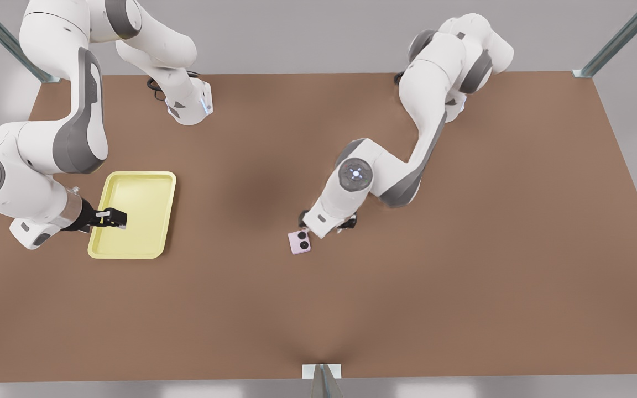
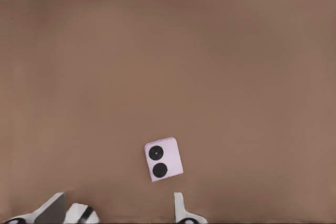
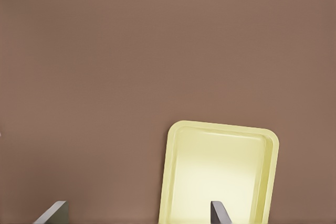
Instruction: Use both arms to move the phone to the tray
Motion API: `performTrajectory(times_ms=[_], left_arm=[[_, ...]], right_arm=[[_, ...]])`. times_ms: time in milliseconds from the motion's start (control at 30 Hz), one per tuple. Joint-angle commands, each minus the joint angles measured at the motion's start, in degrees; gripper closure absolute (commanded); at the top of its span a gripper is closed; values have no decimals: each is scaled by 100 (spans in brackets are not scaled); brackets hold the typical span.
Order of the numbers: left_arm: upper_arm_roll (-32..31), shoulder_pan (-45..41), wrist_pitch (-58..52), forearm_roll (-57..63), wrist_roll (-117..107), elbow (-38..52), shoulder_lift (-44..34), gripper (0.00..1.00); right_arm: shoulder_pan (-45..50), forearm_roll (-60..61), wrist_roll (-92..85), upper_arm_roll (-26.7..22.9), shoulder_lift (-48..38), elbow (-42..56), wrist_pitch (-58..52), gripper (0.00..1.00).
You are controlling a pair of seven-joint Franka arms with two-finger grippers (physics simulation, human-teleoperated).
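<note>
The pale pink phone (image 1: 299, 241) lies flat on the brown table, its two black circles facing up. My left gripper (image 2: 118, 204) belongs to the arm on the front view's right and hovers just behind the phone (image 2: 163, 159). It is open, and the phone sits beyond its fingertips (image 2: 178, 202), not between them. The pale yellow tray (image 1: 152, 182) rests at the front view's left. My right gripper (image 1: 115, 217) hangs over the tray's inner floor near the left rim, open and holding nothing. The tray (image 3: 181, 182) also appears in the right wrist view past the open fingers (image 3: 216, 209).
Both arm bases stand at the table's far edge (image 1: 318, 73). Metal frame posts rise at the far corners (image 1: 584, 72), and a bracket (image 1: 322, 371) sits at the near edge. Bare brown tabletop (image 1: 230, 221) lies between the phone and the tray.
</note>
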Motion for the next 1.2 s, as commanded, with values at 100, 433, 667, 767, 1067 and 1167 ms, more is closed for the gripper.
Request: performTrajectory(times_ms=[100,433,667,767,1067,1167], left_arm=[[7,274,-2805,-199,1760,-171,-980,0],[34,282,-2410,-173,1786,-330,-954,0],[34,300,-2322,-173,1804,-330,-875,0],[34,300,-2313,-173,1804,-330,-875,0],[34,300,-2260,-173,1804,-330,-875,0],[34,300,-2243,-173,1804,-330,-875,0]], right_arm=[[-5,4,-13,-3,-7,-6,-11,0],[2359,-58,1990,6,1636,-165,1940,0],[3581,-102,4425,23,4000,2481,2133,0],[3818,-67,5286,14,4212,2525,2467,0],[3774,-330,5023,-38,4264,1980,2705,0],[3774,-330,4751,-30,4247,1972,2626,0]])
